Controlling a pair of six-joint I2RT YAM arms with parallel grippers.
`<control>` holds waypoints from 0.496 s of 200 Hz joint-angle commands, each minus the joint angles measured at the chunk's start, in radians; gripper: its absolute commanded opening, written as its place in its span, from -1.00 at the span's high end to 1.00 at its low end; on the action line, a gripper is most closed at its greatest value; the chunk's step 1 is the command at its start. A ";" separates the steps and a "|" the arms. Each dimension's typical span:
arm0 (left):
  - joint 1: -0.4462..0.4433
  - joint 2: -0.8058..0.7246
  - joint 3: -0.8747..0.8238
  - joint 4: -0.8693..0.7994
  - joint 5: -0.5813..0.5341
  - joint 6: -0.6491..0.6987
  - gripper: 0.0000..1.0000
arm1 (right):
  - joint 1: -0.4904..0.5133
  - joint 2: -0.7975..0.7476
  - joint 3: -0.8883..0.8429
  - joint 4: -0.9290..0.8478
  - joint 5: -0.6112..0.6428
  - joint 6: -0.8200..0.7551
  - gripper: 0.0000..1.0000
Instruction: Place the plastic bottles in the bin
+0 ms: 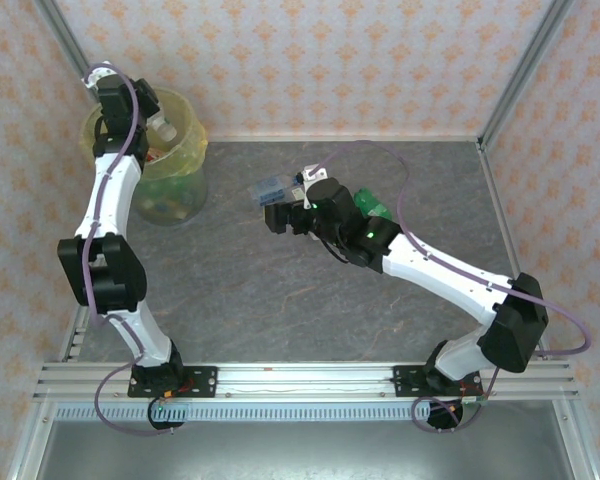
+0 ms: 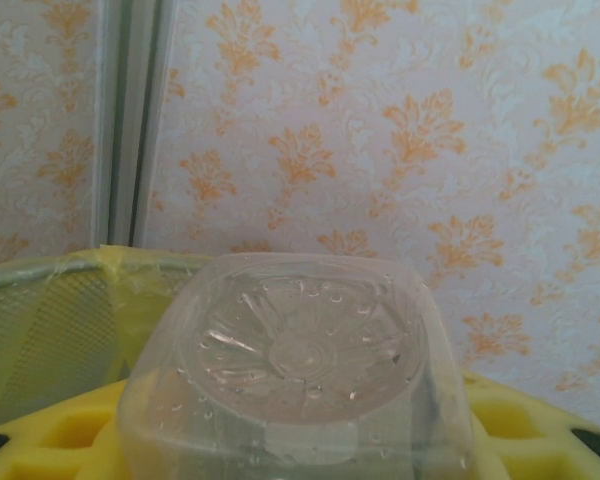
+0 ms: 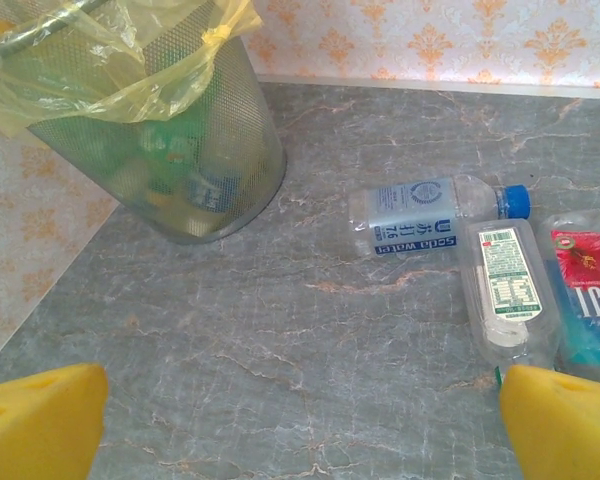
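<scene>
L gripper (image 1: 156, 118) is holding a clear bottle (image 2: 300, 360) over bin (image 1: 194, 150), far-left corner of worktop (image 1: 280, 300); R gripper (image 3: 300, 420) is hanging wide open.

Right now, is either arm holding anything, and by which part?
The left tool grips a clear bottle around its body near the base, over the bin. The right tool holds nothing.

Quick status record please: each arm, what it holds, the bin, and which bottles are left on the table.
left gripper: over the bin, jaws shut on a clear bottle
right gripper: jaws open, empty, above the table
bin: upright, bottles inside
left on table: soda-water bottle, white-label bottle, flower-label bottle, green bottle
</scene>
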 commanded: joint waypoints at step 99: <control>-0.036 0.006 0.120 -0.035 -0.073 0.105 -0.98 | 0.003 0.017 0.019 -0.003 0.032 0.003 -0.99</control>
